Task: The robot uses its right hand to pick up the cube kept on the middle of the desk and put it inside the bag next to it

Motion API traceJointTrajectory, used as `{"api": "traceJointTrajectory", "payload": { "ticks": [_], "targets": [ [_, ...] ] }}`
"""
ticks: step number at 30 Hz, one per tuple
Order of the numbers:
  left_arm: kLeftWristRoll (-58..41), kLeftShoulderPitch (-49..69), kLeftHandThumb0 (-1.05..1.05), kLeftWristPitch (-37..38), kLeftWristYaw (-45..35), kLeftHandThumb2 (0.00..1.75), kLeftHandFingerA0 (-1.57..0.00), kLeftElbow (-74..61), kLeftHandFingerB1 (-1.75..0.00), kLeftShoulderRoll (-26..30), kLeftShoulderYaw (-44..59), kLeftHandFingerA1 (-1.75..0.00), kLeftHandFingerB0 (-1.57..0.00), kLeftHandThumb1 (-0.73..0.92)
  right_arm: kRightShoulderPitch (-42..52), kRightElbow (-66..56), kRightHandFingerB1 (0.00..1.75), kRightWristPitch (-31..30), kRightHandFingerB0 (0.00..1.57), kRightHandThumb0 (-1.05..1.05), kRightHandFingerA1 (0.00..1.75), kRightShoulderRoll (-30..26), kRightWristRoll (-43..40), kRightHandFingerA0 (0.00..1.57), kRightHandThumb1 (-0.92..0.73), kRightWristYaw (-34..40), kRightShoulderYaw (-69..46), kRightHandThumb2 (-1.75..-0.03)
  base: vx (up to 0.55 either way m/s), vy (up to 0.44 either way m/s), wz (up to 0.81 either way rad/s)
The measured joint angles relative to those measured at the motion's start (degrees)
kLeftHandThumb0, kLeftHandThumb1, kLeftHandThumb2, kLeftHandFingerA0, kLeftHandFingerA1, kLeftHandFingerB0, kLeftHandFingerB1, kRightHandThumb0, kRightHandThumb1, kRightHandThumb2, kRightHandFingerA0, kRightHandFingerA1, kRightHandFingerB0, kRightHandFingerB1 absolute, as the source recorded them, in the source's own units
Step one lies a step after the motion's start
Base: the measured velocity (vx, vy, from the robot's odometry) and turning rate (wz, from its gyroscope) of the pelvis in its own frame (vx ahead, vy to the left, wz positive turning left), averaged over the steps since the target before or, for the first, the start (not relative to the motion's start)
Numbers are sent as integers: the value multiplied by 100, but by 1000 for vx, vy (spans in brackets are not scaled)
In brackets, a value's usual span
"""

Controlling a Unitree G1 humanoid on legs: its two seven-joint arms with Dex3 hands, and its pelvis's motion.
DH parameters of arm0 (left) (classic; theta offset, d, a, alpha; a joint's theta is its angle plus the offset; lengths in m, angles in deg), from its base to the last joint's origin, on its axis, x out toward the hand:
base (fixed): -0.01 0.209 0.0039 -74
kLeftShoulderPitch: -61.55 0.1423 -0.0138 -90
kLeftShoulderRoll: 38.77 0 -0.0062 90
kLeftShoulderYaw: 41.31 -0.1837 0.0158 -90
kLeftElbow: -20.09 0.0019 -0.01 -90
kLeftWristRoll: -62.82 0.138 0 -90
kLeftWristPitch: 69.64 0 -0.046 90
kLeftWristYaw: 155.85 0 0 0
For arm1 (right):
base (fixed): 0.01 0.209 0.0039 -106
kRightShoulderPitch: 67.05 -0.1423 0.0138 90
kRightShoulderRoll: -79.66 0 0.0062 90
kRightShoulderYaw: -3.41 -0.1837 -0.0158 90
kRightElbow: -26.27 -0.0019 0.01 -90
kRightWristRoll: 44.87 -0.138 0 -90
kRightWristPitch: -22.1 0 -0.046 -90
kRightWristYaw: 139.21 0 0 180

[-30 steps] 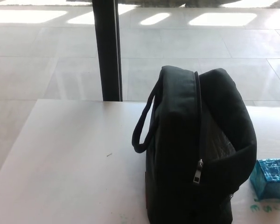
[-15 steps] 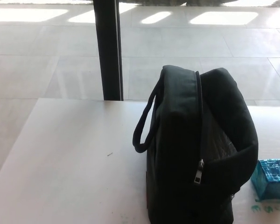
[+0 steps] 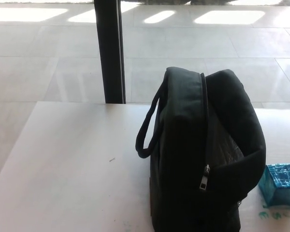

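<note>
A black bag (image 3: 203, 154) stands upright on the white desk (image 3: 72, 169), its zip partly undone and its flap open toward the right. Its carry handle (image 3: 147, 128) loops out on the left side. A small shiny blue cube (image 3: 280, 184) rests on the desk just right of the bag, close to the picture's right edge. Neither of my hands shows in the head view.
A black vertical post (image 3: 110, 50) rises behind the desk's far edge. Beyond it lies a pale tiled floor (image 3: 208, 43) with bright patches of light. Green marks (image 3: 270, 215) are on the desk below the cube.
The camera has shifted slightly, so the whole picture moved a few pixels. The bag and cube stand where they were.
</note>
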Motion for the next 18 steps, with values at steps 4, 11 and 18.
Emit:
{"api": "traceJointTrajectory", "payload": {
  "ticks": [4,11,18],
  "targets": [
    [0,30,-105,0,-3,90,-28,2,-143,1,-1,-154,-20,59,-312,-249,41,-291,7,-71,57,0,27,21,-56,-108,659,-90,0,0,0],
    [-8,55,-105,1,-6,90,-27,48,-142,15,2,-153,-19,59,-554,-327,25,-788,11,-72,46,-96,352,20,-75,-373,1867,-65,0,0,0],
    [-9,55,-105,1,-6,89,-27,64,-141,17,2,-153,-19,58,-966,-184,14,-1166,7,-89,28,-492,892,1,-68,-566,2768,-104,0,0,0]
  ]
}}
